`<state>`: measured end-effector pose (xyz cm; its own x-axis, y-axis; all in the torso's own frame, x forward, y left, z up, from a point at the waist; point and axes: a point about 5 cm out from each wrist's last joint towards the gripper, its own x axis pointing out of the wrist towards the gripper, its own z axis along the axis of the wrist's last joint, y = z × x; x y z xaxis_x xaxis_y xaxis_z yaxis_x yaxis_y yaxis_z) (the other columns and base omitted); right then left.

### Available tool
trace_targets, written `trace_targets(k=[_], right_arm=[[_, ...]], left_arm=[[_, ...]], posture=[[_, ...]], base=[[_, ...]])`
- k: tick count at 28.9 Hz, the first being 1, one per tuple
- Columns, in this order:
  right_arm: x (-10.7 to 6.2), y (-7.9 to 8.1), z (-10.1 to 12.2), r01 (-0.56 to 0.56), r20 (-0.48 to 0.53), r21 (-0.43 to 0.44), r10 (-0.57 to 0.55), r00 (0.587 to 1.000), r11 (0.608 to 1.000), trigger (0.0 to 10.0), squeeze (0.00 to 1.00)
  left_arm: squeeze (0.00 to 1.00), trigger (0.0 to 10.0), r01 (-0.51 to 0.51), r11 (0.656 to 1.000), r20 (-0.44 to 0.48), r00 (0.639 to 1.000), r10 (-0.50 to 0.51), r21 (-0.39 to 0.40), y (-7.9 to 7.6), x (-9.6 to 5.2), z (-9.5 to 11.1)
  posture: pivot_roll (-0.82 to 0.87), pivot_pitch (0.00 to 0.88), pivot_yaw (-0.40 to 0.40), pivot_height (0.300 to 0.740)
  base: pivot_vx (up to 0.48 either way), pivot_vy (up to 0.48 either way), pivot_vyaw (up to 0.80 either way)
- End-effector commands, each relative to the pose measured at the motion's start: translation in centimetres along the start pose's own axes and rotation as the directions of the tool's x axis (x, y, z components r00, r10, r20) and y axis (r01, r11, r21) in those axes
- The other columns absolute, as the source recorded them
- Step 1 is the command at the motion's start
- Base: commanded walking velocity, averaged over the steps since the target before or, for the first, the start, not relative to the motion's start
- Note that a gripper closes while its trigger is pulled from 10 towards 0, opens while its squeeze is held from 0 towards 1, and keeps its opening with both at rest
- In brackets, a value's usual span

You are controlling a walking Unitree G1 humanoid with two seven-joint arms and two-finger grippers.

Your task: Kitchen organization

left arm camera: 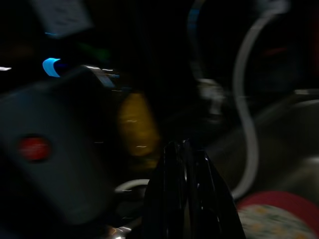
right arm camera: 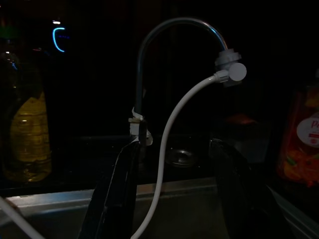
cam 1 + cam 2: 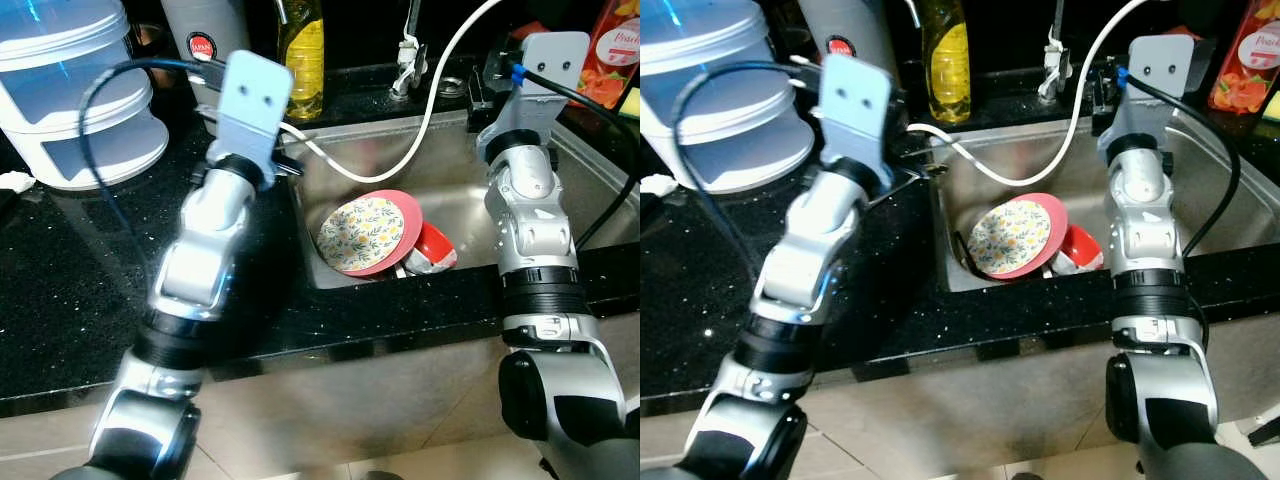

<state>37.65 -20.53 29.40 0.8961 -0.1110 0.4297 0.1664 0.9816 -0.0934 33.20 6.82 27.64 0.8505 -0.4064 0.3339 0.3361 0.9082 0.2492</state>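
- Steel sink [image 3: 470, 190]: our right gripper [image 2: 174, 199], fingers spread, could snag the white hose [image 2: 167, 149].
- Left gripper [image 1: 187, 199], pressed together, might chip the floral plate [image 3: 365, 233].

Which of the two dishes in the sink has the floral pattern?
The round pink-rimmed plate, leaning tilted in the steel sink, has a yellow floral centre. The red bowl beside it, on the right hand's side, has no such pattern.

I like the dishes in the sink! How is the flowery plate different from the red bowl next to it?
The flowery plate is flat and wide with a pink rim; the red bowl is smaller and rounder. The plate leans up on its edge; the bowl lies tipped beside it. Both sit in the sink.
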Motion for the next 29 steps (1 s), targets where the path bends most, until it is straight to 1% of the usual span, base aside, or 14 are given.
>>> trace_targets(k=[1,2,3,4,5,6,8,13,14,19,22,25,27,29], right_arm=[[0.2,0.3,0.2,-0.006,0.006,0.001,0.006,1.000,1.000,10.0,0.00],[0.2,0.4,0.3,-0.006,0.008,0.001,0.006,1.000,1.000,10.0,0.00],[0.2,0.4,0.3,-0.006,0.008,0.001,0.006,1.000,1.000,10.0,0.00],[0.2,0.3,0.3,-0.004,0.010,0.000,0.004,1.000,1.000,10.0,0.00],[0.2,0.2,0.3,-0.001,0.011,-0.002,0.001,1.000,1.000,10.0,0.00],[0.2,0.2,0.3,-0.001,0.011,-0.002,0.001,1.000,1.000,10.0,0.00],[0.0,-0.2,0.3,0.008,0.009,-0.008,-0.008,1.000,1.000,10.0,0.00],[-0.1,-0.3,0.2,0.012,0.007,-0.011,-0.012,1.000,1.000,10.0,0.00],[-0.1,-0.3,0.2,0.012,0.006,-0.011,-0.012,1.000,1.000,10.0,0.00],[0.0,-0.1,0.2,0.008,0.004,-0.010,-0.008,1.000,1.000,10.0,0.00],[0.1,0.1,0.2,0.000,0.003,-0.008,0.000,1.000,1.000,10.0,0.00],[0.2,0.3,0.2,-0.006,0.002,-0.005,0.006,1.000,1.000,10.0,0.00],[0.2,0.3,0.3,-0.007,0.003,-0.004,0.007,1.000,1.000,10.0,0.00],[0.2,0.3,0.3,-0.008,0.004,-0.002,0.008,1.000,1.000,10.0,0.00]], left_arm=[[0.00,10.0,0.108,0.987,0.011,0.994,-0.107,-0.122,-1.2,0.4,-0.2],[0.00,10.0,0.157,0.960,0.020,0.987,-0.157,-0.230,-1.7,0.8,-0.5],[0.00,10.0,0.157,0.960,0.020,0.987,-0.157,-0.230,-1.7,0.8,-0.5],[0.00,10.0,0.187,0.913,0.021,0.981,-0.192,-0.362,-2.0,1.1,-1.0],[0.00,10.0,0.189,0.878,0.019,0.979,-0.201,-0.441,-2.1,1.4,-1.5],[0.00,10.0,0.189,0.878,0.019,0.979,-0.201,-0.441,-2.1,1.4,-1.5],[0.00,10.0,0.212,0.830,0.033,0.973,-0.228,-0.515,-2.4,1.6,-1.8],[0.00,10.0,0.232,0.796,0.048,0.967,-0.249,-0.560,-2.6,1.5,-2.0],[1.00,10.0,0.206,0.780,0.025,0.971,-0.237,-0.591,-2.4,1.5,-2.5],[1.00,10.0,0.129,0.767,-0.030,0.981,-0.190,-0.629,-1.8,1.5,-3.6],[1.00,10.0,0.157,0.712,0.060,0.985,-0.160,-0.685,-1.1,1.1,-2.7],[1.00,10.0,0.200,0.697,0.115,0.979,-0.167,-0.689,-0.9,0.9,-2.1],[1.00,10.0,0.212,0.700,0.134,0.977,-0.165,-0.682,-0.9,0.9,-1.9],[1.00,10.0,0.206,0.780,0.152,0.978,-0.142,-0.591,-0.4,0.7,-1.0]], posture=[[-0.01,0.000,0.033,0.740],[-0.02,0.000,0.037,0.740],[-0.02,0.000,0.037,0.740],[-0.02,0.000,0.037,0.740],[-0.03,0.000,0.041,0.740],[-0.03,0.000,0.041,0.740],[-0.03,0.000,0.042,0.740],[-0.03,0.000,0.043,0.740],[-0.03,0.000,0.041,0.740],[-0.03,0.000,0.033,0.740],[-0.02,0.000,0.024,0.740],[-0.02,0.000,0.022,0.740],[-0.02,0.000,0.022,0.740],[-0.02,0.000,0.026,0.740]], base=[[0.000,0.000,0.00],[0.000,0.000,0.00],[0.000,0.000,0.00],[0.000,0.000,0.00],[0.000,0.000,0.00],[0.000,0.000,0.00],[0.000,0.000,0.00],[0.000,0.000,0.00],[0.000,0.000,0.00],[0.000,0.000,0.00],[0.000,0.000,0.00],[0.000,0.000,0.00],[0.000,0.000,0.00],[0.000,0.000,0.00]])
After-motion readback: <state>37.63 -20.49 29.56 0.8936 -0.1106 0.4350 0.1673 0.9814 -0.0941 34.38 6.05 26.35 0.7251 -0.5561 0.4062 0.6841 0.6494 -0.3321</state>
